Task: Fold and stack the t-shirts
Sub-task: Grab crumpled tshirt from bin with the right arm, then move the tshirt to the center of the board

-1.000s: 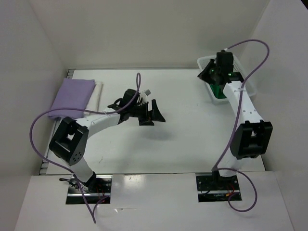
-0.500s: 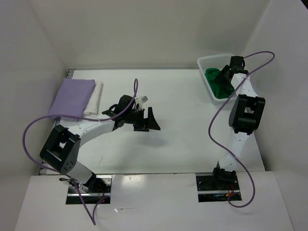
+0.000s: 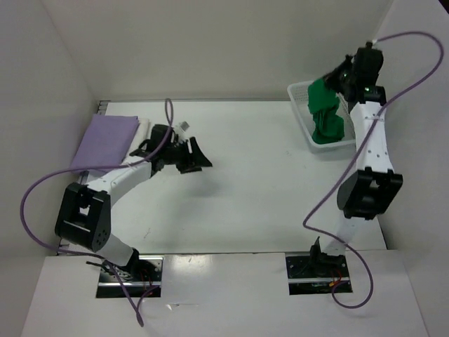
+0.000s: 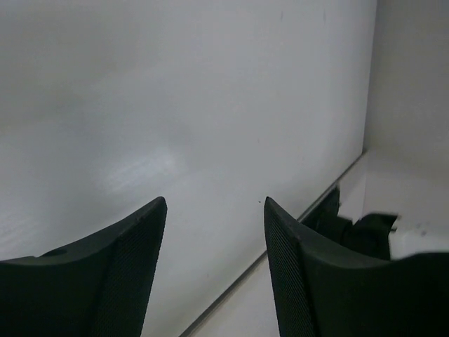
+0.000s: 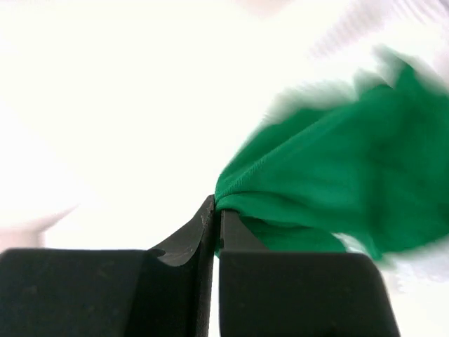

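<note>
1. The right gripper (image 3: pixel 342 73) sits above the far right corner of the table (image 3: pixel 266 189), over the basket (image 3: pixel 300 89).
2. Its jaws are pressed together on a pinch of the green t-shirt (image 3: pixel 326 112). The right wrist view shows the fingertips of the right gripper (image 5: pixel 216 216) closed, with a fold of the green cloth (image 5: pixel 330 175) coming out between them.
3. The green t-shirt hangs from that grip in a bunched column. Its lower part reaches down into the white lattice basket, at the far right corner against the right wall.
4. The right wrist view is blurred and overexposed, so only the green cloth and the dark fingers can be made out.
5. The left gripper (image 3: pixel 193 156) is over the left half of the table, toward the far edge and just right of the folded stack.
6. Its jaws are spread wide with nothing in them. The left wrist view shows the two dark fingers of the left gripper (image 4: pixel 214 205) apart, with only bare white table between them.
7. The lavender t-shirt (image 3: pixel 105 140) lies folded flat at the far left corner of the table.
8. The white t-shirt (image 3: pixel 144 135) lies under the lavender one, showing as a strip along its right edge.
9. The left gripper is near the stack but touches neither shirt.
</note>
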{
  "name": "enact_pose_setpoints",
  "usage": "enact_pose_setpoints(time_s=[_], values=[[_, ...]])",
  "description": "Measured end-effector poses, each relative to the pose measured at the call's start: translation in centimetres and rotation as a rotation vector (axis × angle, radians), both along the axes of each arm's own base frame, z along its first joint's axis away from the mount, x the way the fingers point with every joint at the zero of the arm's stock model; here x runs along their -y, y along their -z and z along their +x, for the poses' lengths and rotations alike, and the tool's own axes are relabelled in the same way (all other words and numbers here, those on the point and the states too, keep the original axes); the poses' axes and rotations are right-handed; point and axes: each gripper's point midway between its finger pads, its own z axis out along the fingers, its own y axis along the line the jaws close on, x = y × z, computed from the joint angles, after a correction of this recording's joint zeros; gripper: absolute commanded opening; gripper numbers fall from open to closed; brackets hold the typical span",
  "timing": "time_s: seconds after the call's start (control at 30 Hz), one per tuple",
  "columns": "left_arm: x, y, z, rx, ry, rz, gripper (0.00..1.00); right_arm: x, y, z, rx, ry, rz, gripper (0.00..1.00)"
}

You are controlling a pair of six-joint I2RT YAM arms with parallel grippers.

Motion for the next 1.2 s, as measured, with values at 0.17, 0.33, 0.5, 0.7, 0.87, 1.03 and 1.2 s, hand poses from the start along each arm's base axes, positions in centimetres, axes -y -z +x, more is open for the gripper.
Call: enact_pose_setpoints(time_s=[0.17, 0.33, 0.5, 0.7, 0.87, 1.03, 1.2], values=[[-6.8, -3.6, 6.4, 0.085, -0.229, -0.041, 0.68, -12.1, -23.2, -7.2, 0.52, -0.29, 0.033, 0.0], [-11.3, -4.0, 8.1, 0.068, -0.373, -0.071, 0.68, -21.8, -37.2, -19.5, 0.889, -0.712, 0.198, 0.0], [-15.1, -3.3, 7.2, 0.021, -0.498, -0.087, 0.71, -23.4, -41.1, -25.2, 1.014, -0.907, 0.273, 0.0], [-17.9, -5.0, 6.6, 0.063, -0.585, -0.09, 0.72, -25.2, -30.3, -17.6, 0.726, -0.938, 0.353, 0.01], [-19.4, -5.7, 6.1, 0.108, -0.631, -0.038, 0.72, -24.0, -9.0, -5.2, 0.244, -0.73, 0.463, 0.01], [-19.7, -4.0, 4.5, 0.109, -0.634, 0.032, 0.72, -21.6, 11.2, -1.0, -0.194, -0.523, 0.505, 0.0], [-17.2, -1.6, 2.6, 0.059, -0.555, 0.079, 0.68, -22.7, 11.5, 0.7, -0.245, -0.546, 0.435, 0.0]])
